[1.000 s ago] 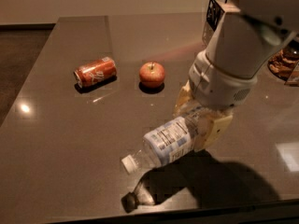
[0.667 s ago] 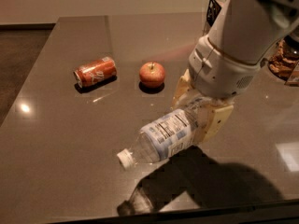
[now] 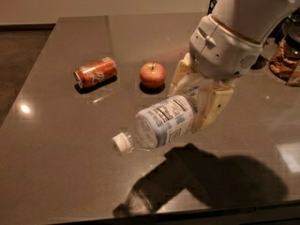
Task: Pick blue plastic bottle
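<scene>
Falling across the table [image 3: 56,172] close to its near edge, a broad dark shadow [image 3: 211,182] lies well apart from what casts it, which I read as the load being off the surface, not resting on it. Just beyond and above it hangs the blue plastic bottle [image 3: 161,123], tilted, its white cap [image 3: 123,143] lowest and pointing toward the near left corner, its label facing up. The gripper [image 3: 197,96] is clamped on the bottle's base end, one cream finger [image 3: 180,78] on the far side and the other finger [image 3: 213,108] on the near side. Holding the end instead of the middle likely explains the drooping cap. The white arm [image 3: 239,36] slants up from there toward the far right corner. Farther back, around the table's middle, a red apple [image 3: 153,74] stands upright and an orange-red soda can [image 3: 95,72] lies on its side to the apple's left, both apart from the bottle, so neither hinders the pick. By the right edge, some brownish containers [image 3: 281,62] sit too dim to identify
</scene>
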Available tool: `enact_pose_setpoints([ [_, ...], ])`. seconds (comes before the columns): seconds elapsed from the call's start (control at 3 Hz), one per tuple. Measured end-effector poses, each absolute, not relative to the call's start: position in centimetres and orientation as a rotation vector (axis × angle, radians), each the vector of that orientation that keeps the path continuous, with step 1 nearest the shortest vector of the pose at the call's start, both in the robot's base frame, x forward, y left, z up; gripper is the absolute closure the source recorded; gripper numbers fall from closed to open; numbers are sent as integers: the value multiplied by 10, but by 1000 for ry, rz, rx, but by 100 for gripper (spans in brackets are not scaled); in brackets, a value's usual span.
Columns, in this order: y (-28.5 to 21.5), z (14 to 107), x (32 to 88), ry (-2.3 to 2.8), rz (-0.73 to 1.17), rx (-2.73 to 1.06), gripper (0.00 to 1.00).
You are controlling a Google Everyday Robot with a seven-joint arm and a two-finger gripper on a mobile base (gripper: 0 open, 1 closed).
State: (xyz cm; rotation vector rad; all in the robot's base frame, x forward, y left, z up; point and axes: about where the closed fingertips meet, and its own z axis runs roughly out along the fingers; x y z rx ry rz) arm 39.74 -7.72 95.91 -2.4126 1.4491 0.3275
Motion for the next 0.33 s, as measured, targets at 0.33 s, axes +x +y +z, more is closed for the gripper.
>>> enact_pose_setpoints([
  [0.33,-77,959,398,1450,330,-2411,100],
])
